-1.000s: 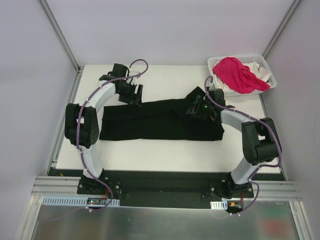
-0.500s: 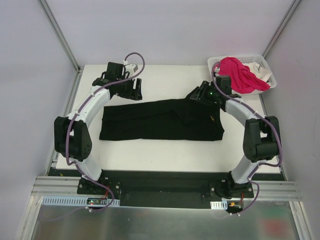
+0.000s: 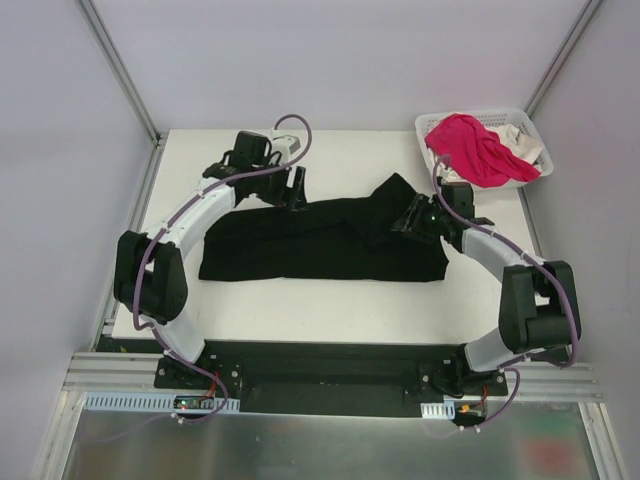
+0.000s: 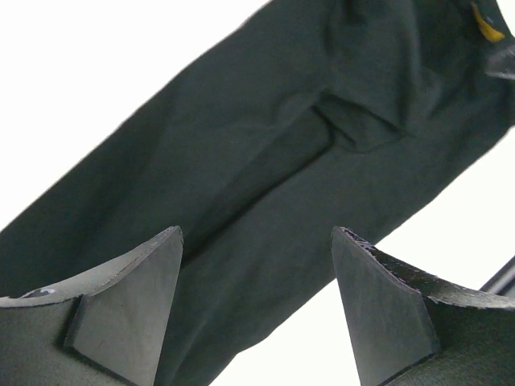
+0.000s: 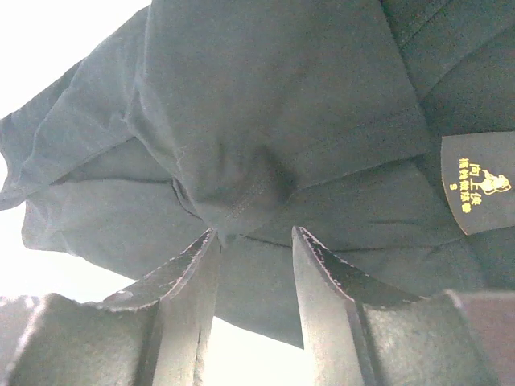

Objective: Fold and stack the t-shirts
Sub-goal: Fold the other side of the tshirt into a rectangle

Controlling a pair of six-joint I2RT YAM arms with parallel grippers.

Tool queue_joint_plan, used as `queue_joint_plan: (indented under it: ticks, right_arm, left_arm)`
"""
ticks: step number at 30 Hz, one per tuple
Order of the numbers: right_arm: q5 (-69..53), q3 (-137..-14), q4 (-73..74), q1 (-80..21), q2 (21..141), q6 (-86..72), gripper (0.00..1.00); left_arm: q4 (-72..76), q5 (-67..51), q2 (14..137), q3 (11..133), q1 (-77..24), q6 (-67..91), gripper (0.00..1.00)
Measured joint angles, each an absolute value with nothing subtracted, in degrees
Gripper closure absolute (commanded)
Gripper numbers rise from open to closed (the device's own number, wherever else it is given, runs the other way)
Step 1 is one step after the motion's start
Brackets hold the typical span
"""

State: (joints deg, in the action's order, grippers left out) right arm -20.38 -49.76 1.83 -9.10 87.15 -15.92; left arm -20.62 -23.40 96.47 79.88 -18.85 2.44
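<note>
**Top view.** The black t-shirt (image 3: 320, 245) lies as a long band mid-table. The pink t-shirt (image 3: 475, 148) and the white t-shirt (image 3: 517, 137) sit in the basket (image 3: 500, 113).

**Left wrist view.** The left gripper (image 4: 257, 297) gapes wide and empty over the band. I would pinch both layers at its edge.

**Right wrist view.** The right gripper (image 5: 253, 297) is half-parted and empty, below a sleeve hem. The label (image 5: 479, 181) shows yellow Chinese characters and an "S".

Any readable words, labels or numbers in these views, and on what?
"S": yellow, on the black tag on the black t-shirt.
Two rows of yellow characters above it: too small to read.
Yellow mark in the left wrist view: blurred, unreadable.
Top view: none.
</note>
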Motion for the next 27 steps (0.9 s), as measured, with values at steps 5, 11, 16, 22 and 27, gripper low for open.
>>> queue_joint_plan:
  ticks: [5, 11, 16, 22, 27]
  right_arm:
    - [-20.34, -48.42, 1.85, -9.96, 84.36, -15.79, 0.56]
    - [-19.97, -46.87, 1.83, -14.46, 82.94, -15.81, 0.56]
    - [-19.75, -45.43, 1.54, -17.74, 83.9, -16.16, 0.56]
    - [-18.79, -45.19, 0.16, -19.84, 86.78, -16.67, 0.55]
    - [-18.24, -45.34, -0.64, -20.29, 89.84, -16.8, 0.55]
  left_arm:
    - [-21.82, -24.93, 98.67, 80.99, -23.94, 0.19, 0.27]
    - [-23.53, -23.38, 99.33, 81.08, -24.67, -1.21, 0.27]
    - [-23.53, -22.04, 99.33, 81.08, -24.4, -1.74, 0.28]
    - [-23.53, -21.52, 99.33, 81.08, -24.38, -2.26, 0.28]
    - [-23.53, -20.64, 99.2, 81.08, -24.38, -2.5, 0.28]
